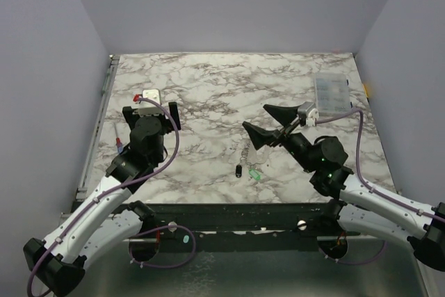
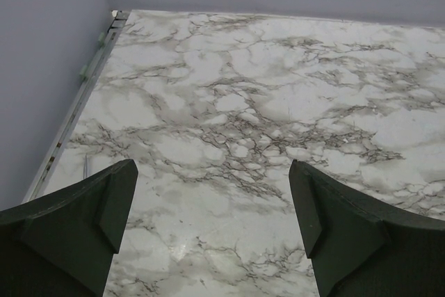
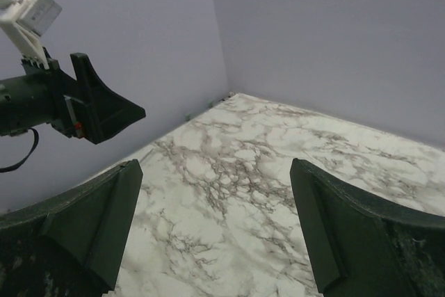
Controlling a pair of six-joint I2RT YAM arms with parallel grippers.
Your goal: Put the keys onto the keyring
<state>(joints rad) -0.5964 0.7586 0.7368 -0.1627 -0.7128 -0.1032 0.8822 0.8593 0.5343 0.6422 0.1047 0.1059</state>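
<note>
The keys [image 1: 255,173] lie close to the near edge of the worktop [image 1: 208,95], just beside a black cylinder [image 1: 238,170]. Only the green head is plain; the blue one is too small to confirm. The keyring [image 1: 245,154] lies just beyond them, faint against the marble.

The right claw [image 1: 268,124] hovers just past the ring, released and empty. The left claw [image 1: 151,115], also released, is well apart to the left over bare marble. Neither wrist view shows a task item.

Recommended: bring the right claw back and down over one key and grip across the plastic head, leaving the hole clear. Bring the left claw across to steady the ring. Avoid the cylinder.
</note>
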